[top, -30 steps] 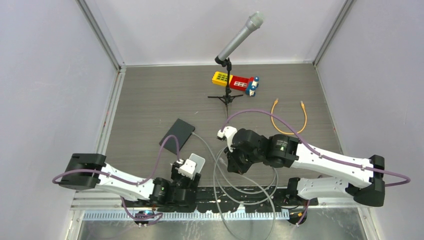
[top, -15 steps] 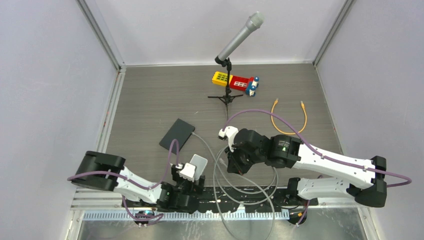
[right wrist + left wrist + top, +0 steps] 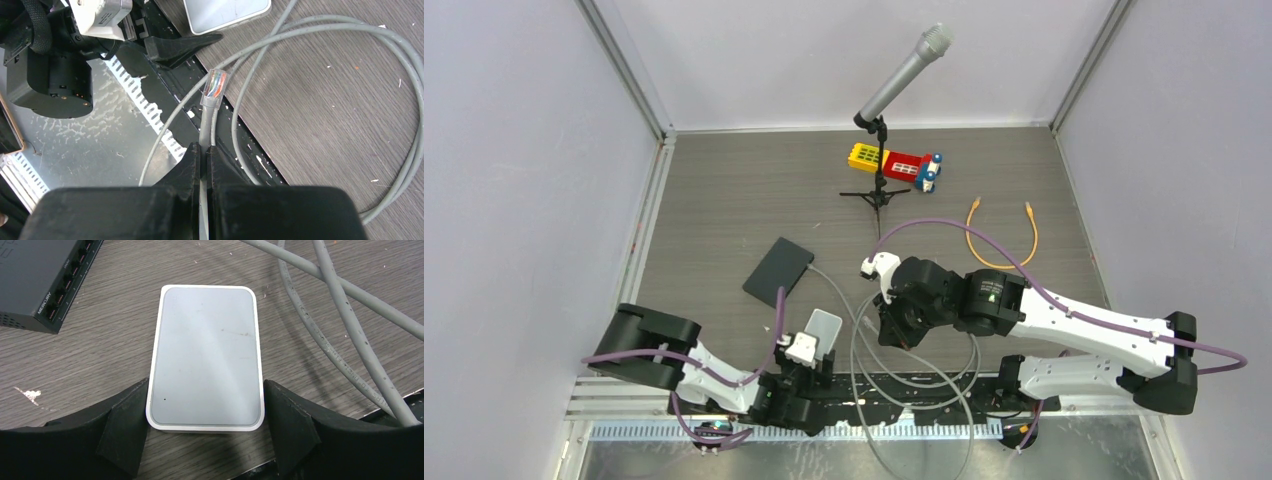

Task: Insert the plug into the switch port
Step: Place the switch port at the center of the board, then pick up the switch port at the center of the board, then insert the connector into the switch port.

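A white switch (image 3: 206,355) lies flat on the table, also in the top view (image 3: 824,326). My left gripper (image 3: 206,392) has a finger against each long side of its near end. A black switch (image 3: 778,267) with a row of ports (image 3: 65,287) lies to the far left, with a grey cable leading to it. My right gripper (image 3: 204,150) is shut on a grey cable just behind its clear plug (image 3: 215,86). It holds the plug above the table's near edge, right of the white switch (image 3: 227,12). In the top view the plug shows just left of the right gripper (image 3: 890,335).
Grey cable loops (image 3: 914,372) lie between the arms and run past the white switch (image 3: 345,320). A black rail (image 3: 924,388) lines the near edge. A microphone on a stand (image 3: 902,78), toy bricks (image 3: 894,162) and an orange cable (image 3: 1004,238) are farther back.
My left arm's elbow has swung right and its gripper has moved a little, the white switch shifting slightly right with it. The right arm has hardly moved.
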